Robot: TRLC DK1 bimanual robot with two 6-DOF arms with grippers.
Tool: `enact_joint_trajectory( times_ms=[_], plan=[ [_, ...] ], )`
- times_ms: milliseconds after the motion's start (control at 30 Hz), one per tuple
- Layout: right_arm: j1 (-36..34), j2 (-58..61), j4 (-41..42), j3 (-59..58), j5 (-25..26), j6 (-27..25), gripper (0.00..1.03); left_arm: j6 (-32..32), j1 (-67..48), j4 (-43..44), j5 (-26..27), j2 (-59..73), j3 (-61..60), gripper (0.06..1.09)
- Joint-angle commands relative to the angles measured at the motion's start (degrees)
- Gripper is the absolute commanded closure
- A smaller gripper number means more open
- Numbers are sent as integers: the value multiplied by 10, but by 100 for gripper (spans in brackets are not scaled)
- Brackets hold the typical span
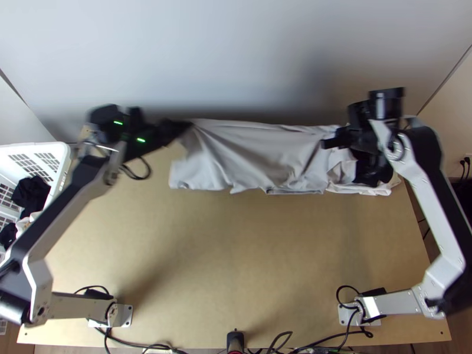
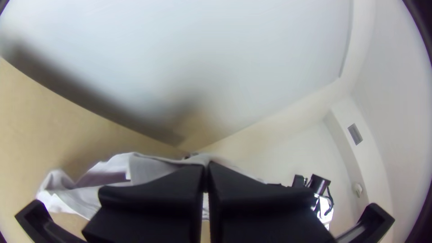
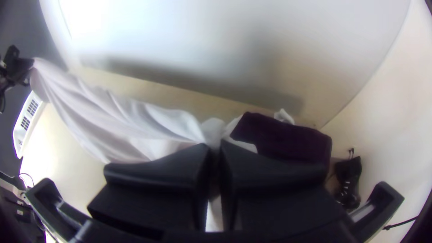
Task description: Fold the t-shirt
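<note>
- Across the surface's (image 1: 236,253) far part, we saw the pale t-shirt (image 1: 253,153) stretched, its long axis running left to right.
- We could not tell which way its neck pointed.
- We had the left pincer (image 1: 185,125) closed on its far left corner, the right pincer (image 1: 328,143) closed on cloth toward its right end.

The top view looks steeply down from high over the near edge of the table (image 1: 236,265). Both wrist views look from lower and closer, across its far edge; they share that edge and the pale t-shirt (image 1: 253,156).
</note>
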Motion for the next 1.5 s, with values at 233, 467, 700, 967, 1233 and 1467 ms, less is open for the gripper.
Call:
enact_joint_trajectory(
  times_ms=[233,467,700,967,1233,1467],
  plan=[
    [-11,-167,-1,15,6,-26,100,32,122,-140,-23,-146,54,105],
    [91,-211,-46,86,6,-28,100,79,112,-161,-17,-215,70,105],
    [119,-188,-196,221,-73,-26,100,95,109,-157,-5,-305,37,105],
    [257,-201,-341,215,-117,-45,100,87,95,-160,45,-378,31,105],
    [301,-217,-341,174,-118,-62,100,75,66,-187,107,-436,28,105],
    [381,-203,-341,130,-118,-62,100,75,66,-205,139,-457,2,105]
  ],
)
